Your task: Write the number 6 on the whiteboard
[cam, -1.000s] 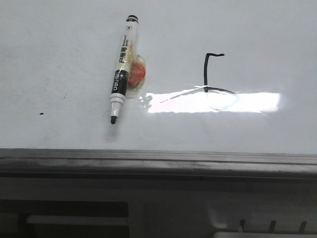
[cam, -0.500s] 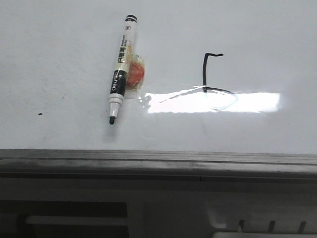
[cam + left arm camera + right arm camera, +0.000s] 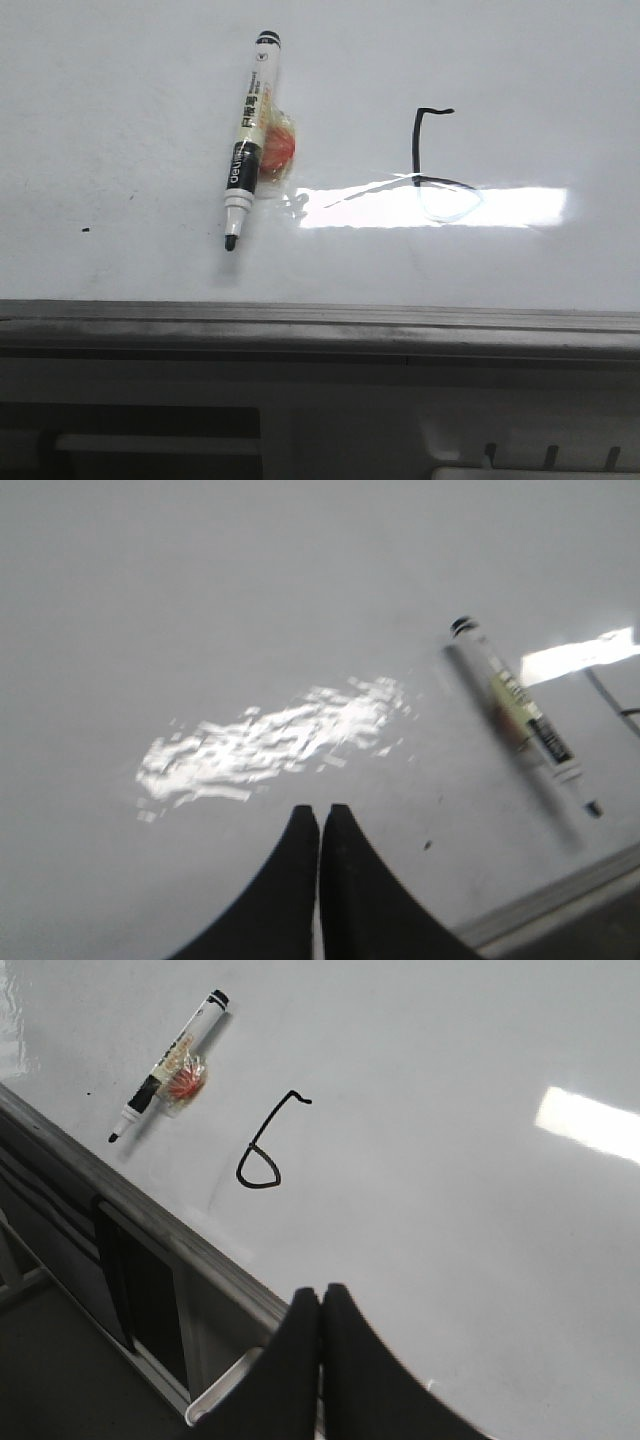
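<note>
Front camera faces forward, close over whiteboard (image 3: 130, 120). Both wrist cameras look past their fingers; all share marker (image 3: 247, 139).

bright overhead light throws a rectangular glare patch (image 3: 430, 207) at centre right of the front view. below the white surface, a grey metal rail (image 3: 320, 325) crosses the lower third of the frame. beneath it, dark grey frame parts with a dark opening (image 3: 150, 420) at lower left. right wrist view: dim grey floor (image 3: 60, 1380) at lower left.
</note>
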Motion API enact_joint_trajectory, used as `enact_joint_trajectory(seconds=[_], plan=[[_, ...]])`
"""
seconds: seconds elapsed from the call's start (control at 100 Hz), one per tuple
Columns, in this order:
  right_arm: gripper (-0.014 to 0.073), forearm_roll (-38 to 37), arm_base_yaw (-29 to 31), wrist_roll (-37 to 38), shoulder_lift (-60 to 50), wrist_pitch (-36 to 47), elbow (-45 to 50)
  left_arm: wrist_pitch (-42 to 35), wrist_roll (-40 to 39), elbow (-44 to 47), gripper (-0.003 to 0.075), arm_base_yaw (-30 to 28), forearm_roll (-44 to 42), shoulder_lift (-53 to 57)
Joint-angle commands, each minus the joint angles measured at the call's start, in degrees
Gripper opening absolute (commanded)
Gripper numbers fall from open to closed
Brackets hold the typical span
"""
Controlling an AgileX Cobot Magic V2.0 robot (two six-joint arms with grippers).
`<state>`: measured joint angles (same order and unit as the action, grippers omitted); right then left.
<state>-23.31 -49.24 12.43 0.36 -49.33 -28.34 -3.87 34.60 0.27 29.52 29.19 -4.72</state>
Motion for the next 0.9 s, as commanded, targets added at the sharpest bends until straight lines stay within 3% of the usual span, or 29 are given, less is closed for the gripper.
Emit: enact_joint_trajectory(seconds=[0.0, 0.14, 0.27, 0.89], plan=[[-0.0054, -1.6, 0.1, 0.0, 1.4, 3.8, -1.3, 1.7, -10.3, 1.1, -0.0019, -6.5, -8.8, 2.1], [-0.0054, -1.6, 0.1, 0.0, 1.4, 3.8, -1.3, 11.5, -11.5, 2.5, -0.0019, -13.8, -9.0, 3.9], [-0.0054, -1.6, 0.1, 0.0, 1.4, 3.8, -1.3, 18.5, -11.5, 2.5, -0.0019, -15.9, -12.7, 4.2], [-0.0054, -1.6, 0.1, 0.0, 1.4, 3.8, -1.3, 18.7, -11.5, 2.5, -0.0019, -16.0, -12.7, 4.2]])
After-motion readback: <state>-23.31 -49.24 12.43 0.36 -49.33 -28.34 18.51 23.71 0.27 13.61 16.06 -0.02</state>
